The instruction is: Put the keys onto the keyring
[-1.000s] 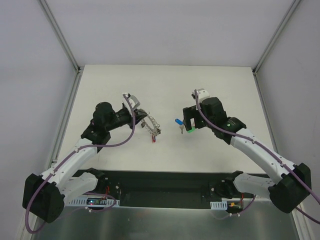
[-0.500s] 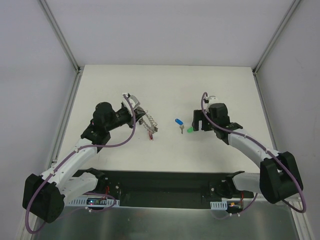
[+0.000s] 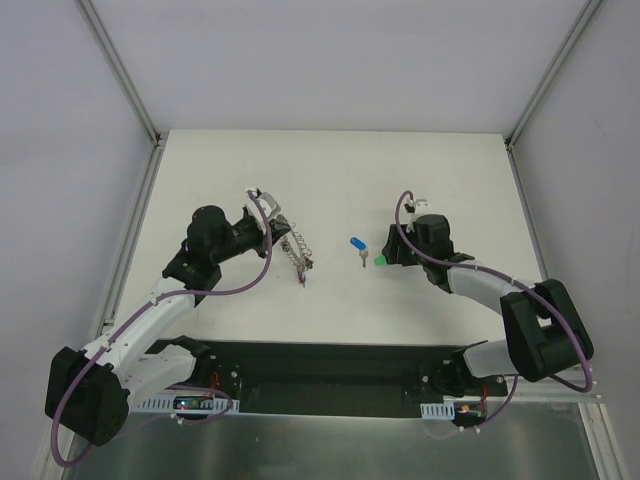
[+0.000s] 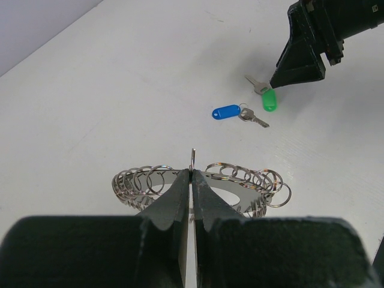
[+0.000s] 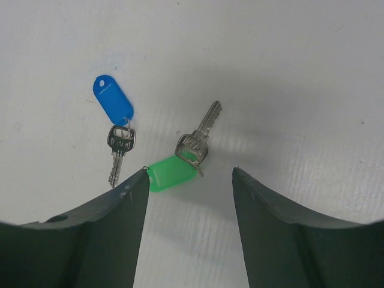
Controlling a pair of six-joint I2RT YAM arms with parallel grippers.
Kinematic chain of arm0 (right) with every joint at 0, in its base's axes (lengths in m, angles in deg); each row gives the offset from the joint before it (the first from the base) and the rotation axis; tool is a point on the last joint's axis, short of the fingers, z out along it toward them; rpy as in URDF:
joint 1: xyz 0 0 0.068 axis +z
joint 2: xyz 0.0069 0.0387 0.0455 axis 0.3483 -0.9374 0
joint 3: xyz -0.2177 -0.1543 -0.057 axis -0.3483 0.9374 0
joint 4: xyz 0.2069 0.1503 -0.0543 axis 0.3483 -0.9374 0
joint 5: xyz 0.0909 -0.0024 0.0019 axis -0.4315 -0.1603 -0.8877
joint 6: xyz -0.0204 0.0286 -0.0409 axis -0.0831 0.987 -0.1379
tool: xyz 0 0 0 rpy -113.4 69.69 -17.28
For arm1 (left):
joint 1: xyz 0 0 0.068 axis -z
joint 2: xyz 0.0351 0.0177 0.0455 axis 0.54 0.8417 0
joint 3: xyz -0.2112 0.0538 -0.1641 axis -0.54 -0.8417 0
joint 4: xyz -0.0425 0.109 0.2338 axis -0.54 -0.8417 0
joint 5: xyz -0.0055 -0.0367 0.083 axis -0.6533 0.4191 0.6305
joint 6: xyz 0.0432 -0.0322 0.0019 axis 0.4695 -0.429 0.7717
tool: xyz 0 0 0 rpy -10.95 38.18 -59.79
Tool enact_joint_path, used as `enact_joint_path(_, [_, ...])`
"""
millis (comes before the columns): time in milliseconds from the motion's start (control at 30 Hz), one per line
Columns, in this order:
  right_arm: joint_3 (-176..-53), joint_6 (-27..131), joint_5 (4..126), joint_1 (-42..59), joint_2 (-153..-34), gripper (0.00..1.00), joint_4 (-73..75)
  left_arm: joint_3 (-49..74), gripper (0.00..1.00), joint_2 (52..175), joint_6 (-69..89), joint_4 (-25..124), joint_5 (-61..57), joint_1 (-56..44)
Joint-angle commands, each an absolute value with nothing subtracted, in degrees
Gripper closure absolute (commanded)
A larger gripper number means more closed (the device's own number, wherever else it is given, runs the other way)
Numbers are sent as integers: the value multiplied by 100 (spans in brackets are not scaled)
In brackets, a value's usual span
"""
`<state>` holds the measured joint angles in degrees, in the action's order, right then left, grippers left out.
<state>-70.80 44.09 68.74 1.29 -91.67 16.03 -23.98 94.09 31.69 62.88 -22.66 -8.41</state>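
My left gripper is shut on the rim of the keyring, a wide silvery band hung with many small wire loops, and holds it well above the table. From above, the keyring hangs off that gripper. The blue-tagged key and the green-tagged key lie flat on the table, close together. My right gripper is open and low. Its left fingertip is at the green tag's edge, and the tag lies partly between the jaws. Both keys also show from above, blue and green.
The white table is walled at the back and both sides. The right gripper shows beyond the keys in the left wrist view. A small reddish tag hangs under the keyring.
My right gripper has come down to the green-tagged key, low to the table. The keyring has swung slightly in my left gripper.
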Motion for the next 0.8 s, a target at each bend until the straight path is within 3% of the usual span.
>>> enact_joint_path(0, [-7092, 4412, 6941, 115, -9245, 41, 2179, -2345, 100, 9275, 3228, 6643, -2300, -886])
enact_joint_path(100, [-7135, 4368, 6906, 124, -9412, 51, 2241, -2354, 100, 9222, 3246, 6643, -2309, -886])
enact_joint_path(533, [-7048, 4307, 6985, 115, -9615, 68, 2399, -2354, 100, 9257, 3219, 6669, -2344, -878])
enact_joint_path(767, [-7039, 4236, 6968, 106, -9702, 71, 2399, -2354, 100, 9257, 3228, 6669, -2362, -878])
